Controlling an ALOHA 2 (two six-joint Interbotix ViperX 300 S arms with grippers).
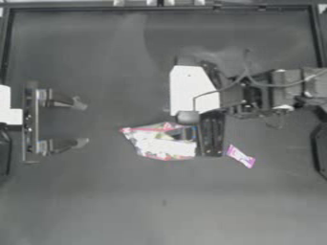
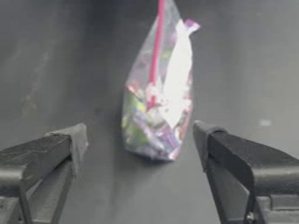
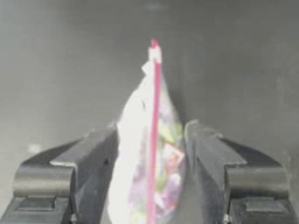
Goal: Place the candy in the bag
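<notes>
Here, seen from above, a clear plastic zip bag (image 1: 161,142) with a pink seal strip lies near the middle of the dark counter (image 1: 96,206). The right pincer (image 3: 153,131) has its jaws open over the bag. A small pink and white candy (image 1: 240,156) lies just beside the bag on the counter. The left pincer (image 1: 78,122) waits wide open and empty, well apart at the left.

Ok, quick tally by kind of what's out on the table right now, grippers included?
Clear zip bag: 1, on the table under the open right gripper
Loose candy: 1, on the table beside the bag
Grippers: 2, the left gripper open, parked at the left
Total: 4
</notes>
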